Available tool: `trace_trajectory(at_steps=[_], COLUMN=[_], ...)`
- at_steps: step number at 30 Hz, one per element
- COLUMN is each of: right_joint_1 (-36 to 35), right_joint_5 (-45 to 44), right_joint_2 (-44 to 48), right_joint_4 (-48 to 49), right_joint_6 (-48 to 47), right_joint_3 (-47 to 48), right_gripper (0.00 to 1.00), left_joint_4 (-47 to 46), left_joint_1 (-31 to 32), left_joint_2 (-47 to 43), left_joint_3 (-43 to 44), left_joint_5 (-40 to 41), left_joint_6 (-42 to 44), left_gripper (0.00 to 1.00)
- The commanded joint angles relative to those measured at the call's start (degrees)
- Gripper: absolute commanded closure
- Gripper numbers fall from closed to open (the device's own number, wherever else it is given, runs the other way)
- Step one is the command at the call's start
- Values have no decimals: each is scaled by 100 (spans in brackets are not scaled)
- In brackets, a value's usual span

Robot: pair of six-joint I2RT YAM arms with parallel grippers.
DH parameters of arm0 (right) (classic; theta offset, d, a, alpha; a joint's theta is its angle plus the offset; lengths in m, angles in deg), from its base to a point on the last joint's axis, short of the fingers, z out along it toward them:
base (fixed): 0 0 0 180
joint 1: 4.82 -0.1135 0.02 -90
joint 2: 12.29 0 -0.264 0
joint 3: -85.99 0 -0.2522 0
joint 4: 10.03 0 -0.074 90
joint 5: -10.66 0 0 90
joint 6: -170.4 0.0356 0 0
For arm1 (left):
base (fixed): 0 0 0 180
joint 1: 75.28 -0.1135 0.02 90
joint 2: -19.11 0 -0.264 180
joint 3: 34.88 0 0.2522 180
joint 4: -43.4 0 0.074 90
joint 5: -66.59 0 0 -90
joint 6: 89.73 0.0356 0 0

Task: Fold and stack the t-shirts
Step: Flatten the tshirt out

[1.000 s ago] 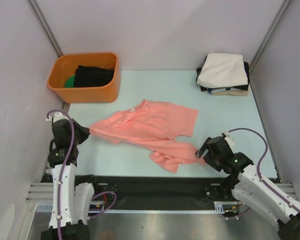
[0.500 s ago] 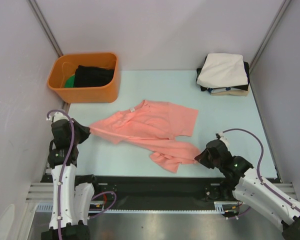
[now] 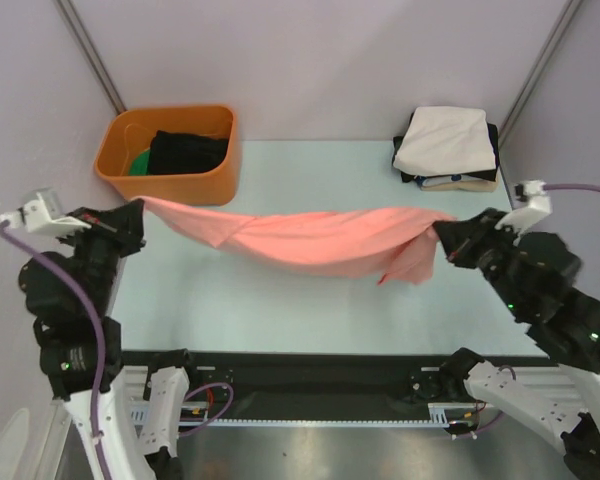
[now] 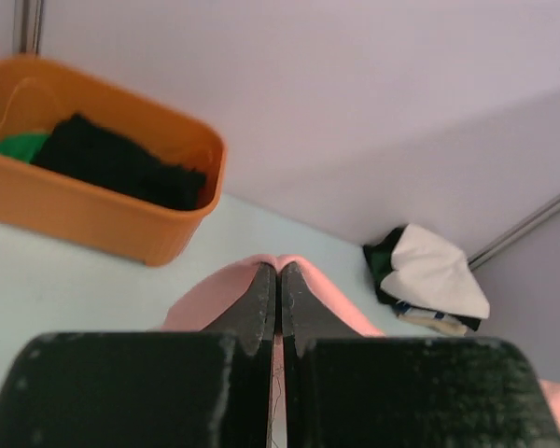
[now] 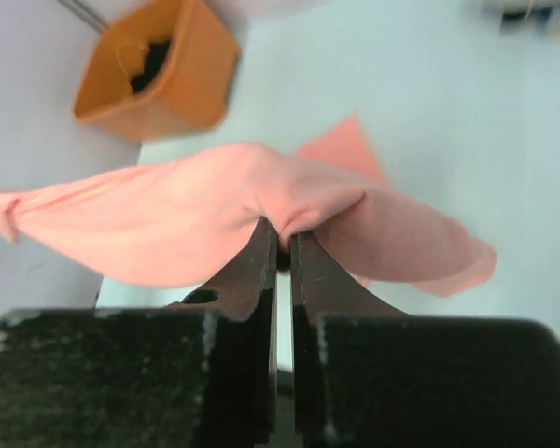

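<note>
Salmon-pink t-shirt (image 3: 320, 240) stretched between left gripper (image 3: 137, 206), right gripper (image 3: 442, 236)

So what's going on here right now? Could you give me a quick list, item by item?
left gripper: shut on one end of the pink t-shirt
right gripper: shut on its other end
pink t-shirt: stretched between the two grippers, sagging mid-span
folded stack: far right corner, cream-white shirt on top
orange tub: far left, black cloth and something green inside
</note>
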State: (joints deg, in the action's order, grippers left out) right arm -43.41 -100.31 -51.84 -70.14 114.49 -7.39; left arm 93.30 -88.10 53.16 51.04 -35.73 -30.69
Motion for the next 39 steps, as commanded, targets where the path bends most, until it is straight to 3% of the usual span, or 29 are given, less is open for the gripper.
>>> trace_trajectory(at_steps=[1, 7, 12, 16, 21, 24, 26, 28, 29, 30, 31, 32, 33, 35, 36, 38, 39], right_joint_1=[-17, 71, 273, 282, -191, -964, -1264, -890, -504, 744, 1296, 1875, 2473, 2602, 2611, 2628, 2628], right_joint_5=[-505, -180, 357, 392, -160, -1143, -1810, -1998, -1694, -1299, -391, 36, 319, 401, 375, 427, 427], right_joint_2=[183, 729, 1239, 994, 354, 27, -307, -753, -904, -1114, -1447, -1624, -1730, -1583, -1469, -1118, -1038], right_joint_4=[-42, 301, 1030, 1557, 2839, 4104, 5526, 5996, 5536, 4905, 3811, 3434, 3048, 2798, 2807, 2676, 2553], right_joint_6=[-1482, -2581, -3223, -3670, -4575, -5611, -6393, -6592, -6086, -4523, -3837, -3282, -2441, -2161, -2004, -1845, -1844], right_joint_3=[922, 1791, 1758, 1740, 1180, 732, 240, -315, -290, -203, -132, -149, -149, -613, -772, -1124, -1177], right_gripper=[100, 100, 100, 100, 100, 100, 100, 100, 90, 68, 31, 1, 0, 0, 0, 0, 0], left_joint_4=[-169, -72, -257, -467, -1424, -1768, -2241, -2296, -2104, -1685, -367, 447, 1708, 2046, 1524, 558, 439], left_joint_1=[-63, 129, 245, 245, 245, 245, 245, 254, 262, 367, 481, 639, 1067, 1455, 1640, 1651, 1660], left_joint_2=[85, 252, 540, 1111, 1640, 2307, 2832, 3317, 3676, 4472, 5089, 5634, 6484, 6668, 6172, 5207, 4965], left_joint_3=[1120, 2765, 3470, 4208, 3991, 3911, 3439, 3024, 3023, 3180, 3973, 4529, 5318, 5214, 4211, 2716, 2402], left_joint_5=[-96, -43, -16, -306, -693, -798, -912, -991, -1044, -1080, -1237, -1160, -915, -116, -61, -219, -123], left_joint_6=[37, 178, 231, 152, 73, 55, -85, -191, -217, -130, 384, 685, 958, 1548, 1575, 1418, 1383], left_gripper=[100, 100, 100, 100, 100, 100, 100, 100, 99, 89, 69, 33, 24, 10, 2, 0, 0])
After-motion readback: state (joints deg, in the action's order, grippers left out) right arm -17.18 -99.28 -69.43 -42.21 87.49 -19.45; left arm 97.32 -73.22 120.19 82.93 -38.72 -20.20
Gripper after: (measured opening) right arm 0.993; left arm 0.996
